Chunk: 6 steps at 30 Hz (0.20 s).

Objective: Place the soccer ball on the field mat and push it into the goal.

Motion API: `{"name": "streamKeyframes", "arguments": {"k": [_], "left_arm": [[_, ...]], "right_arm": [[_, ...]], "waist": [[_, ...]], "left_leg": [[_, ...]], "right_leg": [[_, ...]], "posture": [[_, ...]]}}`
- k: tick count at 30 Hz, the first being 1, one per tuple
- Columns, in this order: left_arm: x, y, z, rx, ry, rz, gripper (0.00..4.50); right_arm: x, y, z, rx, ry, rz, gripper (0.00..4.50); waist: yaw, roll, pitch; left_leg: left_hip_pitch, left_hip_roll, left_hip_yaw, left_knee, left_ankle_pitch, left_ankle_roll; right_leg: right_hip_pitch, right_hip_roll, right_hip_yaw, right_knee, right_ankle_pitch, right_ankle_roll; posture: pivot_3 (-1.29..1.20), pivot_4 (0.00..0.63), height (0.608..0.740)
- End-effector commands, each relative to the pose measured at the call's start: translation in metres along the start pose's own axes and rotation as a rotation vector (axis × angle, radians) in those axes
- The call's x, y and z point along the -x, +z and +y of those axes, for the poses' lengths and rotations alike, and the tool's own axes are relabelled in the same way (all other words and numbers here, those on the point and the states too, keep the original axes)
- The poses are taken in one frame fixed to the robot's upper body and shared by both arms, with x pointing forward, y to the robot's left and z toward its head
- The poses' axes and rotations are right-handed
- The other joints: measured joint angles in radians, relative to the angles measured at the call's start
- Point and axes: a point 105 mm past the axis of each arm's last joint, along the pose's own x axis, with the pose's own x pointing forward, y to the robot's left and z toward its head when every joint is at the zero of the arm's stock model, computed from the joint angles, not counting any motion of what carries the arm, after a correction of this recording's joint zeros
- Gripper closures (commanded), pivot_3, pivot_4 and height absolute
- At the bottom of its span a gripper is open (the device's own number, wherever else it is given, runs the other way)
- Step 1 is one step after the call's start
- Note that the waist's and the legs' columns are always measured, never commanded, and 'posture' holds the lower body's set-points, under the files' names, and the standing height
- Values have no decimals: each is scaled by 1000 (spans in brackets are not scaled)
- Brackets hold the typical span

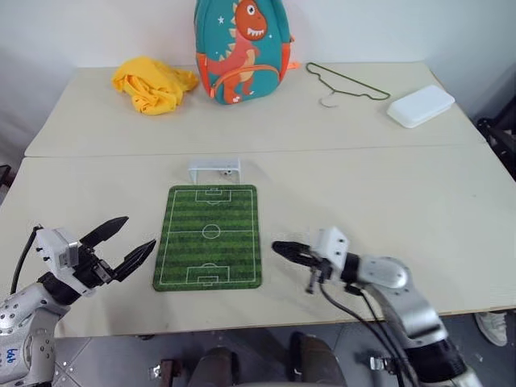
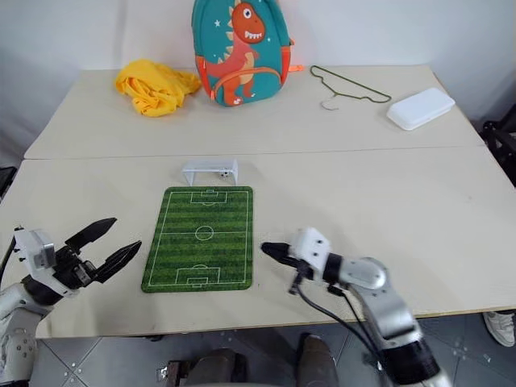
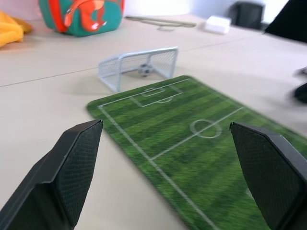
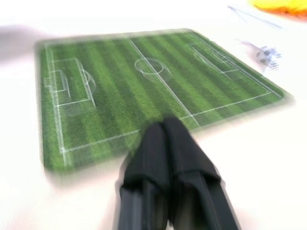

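Soccer ball [image 3: 145, 70] sits inside goal [image 3: 139, 63].

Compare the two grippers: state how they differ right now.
The left gripper stands open, fingers spread wide; the right gripper is shut, fingers pressed together. The left sits off the field mat's left edge, the right off its right edge. Both are empty, low over the table, pointing inward toward the mat.

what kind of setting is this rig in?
Probably an indoor lab or test room set up as a play tabletop: two pale tables pushed together against a white wall, a toy field mat and goal, plus props behind them, a dinosaur backpack and a wire hanger.
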Motion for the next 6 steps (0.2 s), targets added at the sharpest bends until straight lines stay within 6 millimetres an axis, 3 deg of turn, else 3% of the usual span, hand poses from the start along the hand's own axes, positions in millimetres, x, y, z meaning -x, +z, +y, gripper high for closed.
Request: {"name": "streamKeyframes", "arguments": {"k": [1,4,6], "left_arm": [[-1,1,8,-94,23,61,0],[2,1,17,-140,11,68,0],[1,0,17,-150,-13,65,0]], "right_arm": [[48,4,-12,41,-37,-17,4460],[101,-2,-35,37,-147,67,4080],[109,-1,-40,74,-172,78,3586]], "waist": [[0,0,0],[2,0,0],[2,0,0]], "left_leg": [[0,0,0,0,0,0],[0,0,1,-1,0,0],[1,0,2,0,0,1]], "right_leg": [[0,0,0,0,0,0],[0,0,0,0,0,0],[0,0,1,-1,0,1]], "posture": [[0,150,740],[0,150,740],[0,150,740]]}}
